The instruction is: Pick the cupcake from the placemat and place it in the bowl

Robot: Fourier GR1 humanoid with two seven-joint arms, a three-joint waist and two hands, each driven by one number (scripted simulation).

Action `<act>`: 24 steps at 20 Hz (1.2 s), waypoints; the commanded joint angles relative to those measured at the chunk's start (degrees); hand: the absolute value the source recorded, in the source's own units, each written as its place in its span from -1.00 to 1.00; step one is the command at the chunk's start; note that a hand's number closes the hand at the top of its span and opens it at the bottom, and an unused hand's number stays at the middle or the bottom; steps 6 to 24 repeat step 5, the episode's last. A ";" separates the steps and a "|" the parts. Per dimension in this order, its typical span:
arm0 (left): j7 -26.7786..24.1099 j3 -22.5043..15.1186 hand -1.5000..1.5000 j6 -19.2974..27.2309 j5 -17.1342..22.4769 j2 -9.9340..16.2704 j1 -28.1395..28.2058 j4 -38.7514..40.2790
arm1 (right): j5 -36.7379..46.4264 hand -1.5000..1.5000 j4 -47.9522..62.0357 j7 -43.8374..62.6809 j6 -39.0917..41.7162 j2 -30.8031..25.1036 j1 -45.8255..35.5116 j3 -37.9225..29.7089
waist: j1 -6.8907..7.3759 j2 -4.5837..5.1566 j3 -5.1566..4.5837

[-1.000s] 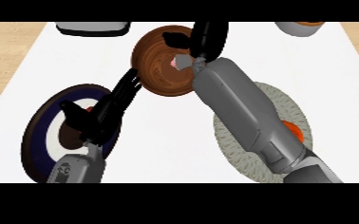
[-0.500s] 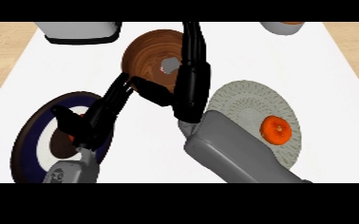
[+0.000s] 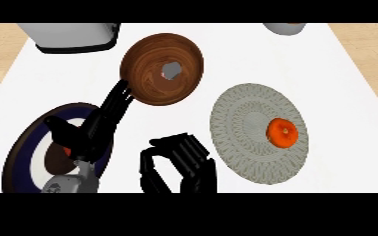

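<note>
Cupcake [image 3: 282, 131]: small, grey; tipped over, so its wrapper shows.
Cupcake position: lying in the bowl, off the placemat.
Placemat [image 3: 247, 125]: round, grey, woven in concentric rings (it looks taller than wide from this angle); lying flat on the white counter, right of centre.
Bowl [image 3: 151, 72]: round, brown wood with visible grain, the grey cupcake at its middle; lying up and left of the placemat, near it but not touching.
</note>
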 commanded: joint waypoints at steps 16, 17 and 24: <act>-0.70 0.11 0.00 0.19 -0.33 0.07 1.22 -0.46 | 12.75 1.00 -1.22 -1.06 -7.89 0.21 28.90 21.17 | -1.04 0.46 0.02; -0.70 0.11 0.00 0.19 -0.33 0.07 1.22 -0.46 | 12.75 1.00 -1.22 -1.06 -7.89 0.21 28.90 21.17 | -1.04 0.46 0.02; -0.70 0.11 0.00 0.19 -0.33 0.07 1.22 -0.46 | 12.75 1.00 -1.22 -1.06 -7.89 0.21 28.90 21.17 | -1.04 0.46 0.02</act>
